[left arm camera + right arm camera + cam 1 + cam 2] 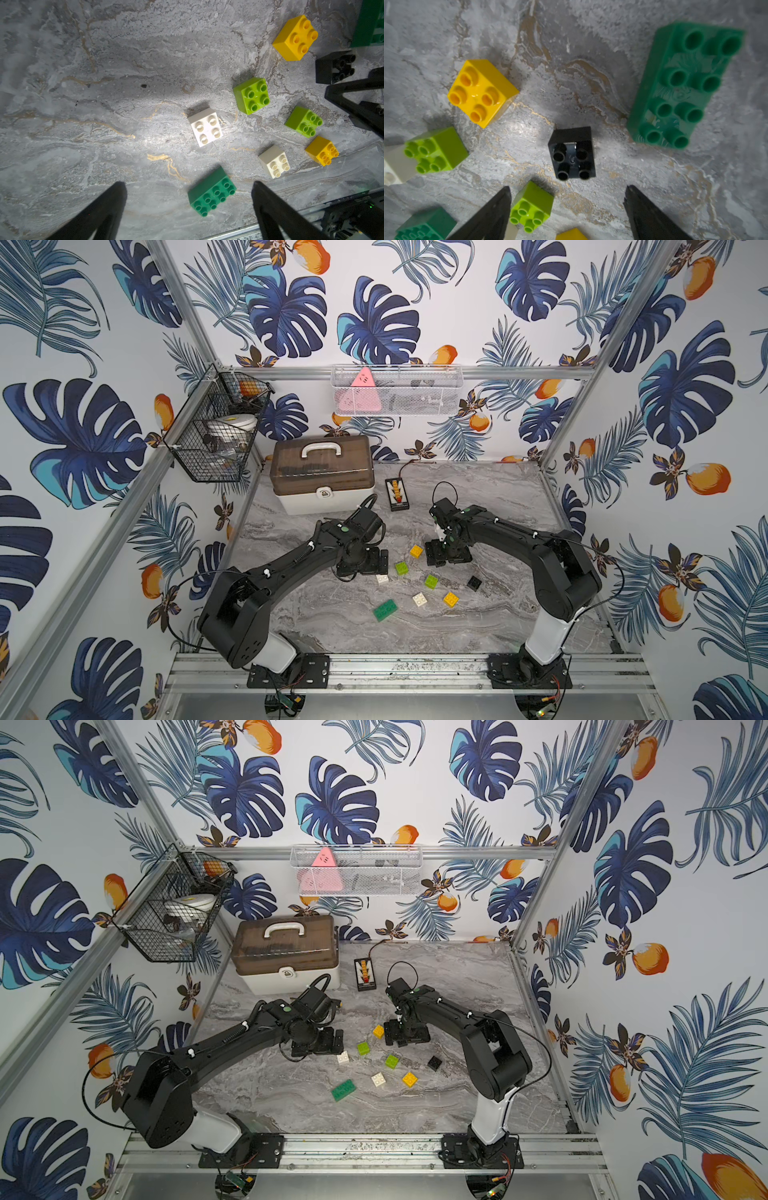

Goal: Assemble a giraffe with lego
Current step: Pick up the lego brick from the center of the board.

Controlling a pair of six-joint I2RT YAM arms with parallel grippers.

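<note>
The lego lies loose and studs-up in the middle of the marble table (498, 497), between the two arms, each brick apart from its neighbours. The left gripper (187, 185) hangs at the left edge of the scatter, fingers wide and empty. A long dark green brick (212, 191) shows in the gap between them, though I cannot tell whether it is level with the tips. The right gripper (568, 187) is also spread wide with nothing held. A black brick (572, 153) sits just beyond its gap, and a lime brick (531, 205) lies close against one finger. A second long dark green brick (685, 83), blurred, lies farther off to the right. In both top views the right wrist covers that black brick and the second green one, leaving only another black brick (474, 583) showing at the right of the scatter. At the far left stands a storage case (322, 475), and a small black remote (397, 493) on a cord lies just right of it, both well apart from the bricks. A wire basket (216, 435) hangs on the left wall. A white mesh basket (397, 391) on the far rail holds a pink triangular thing (363, 379); its other contents are hard to make out. The right wrist view cuts off a white brick and a yellow brick at its edges.
</note>
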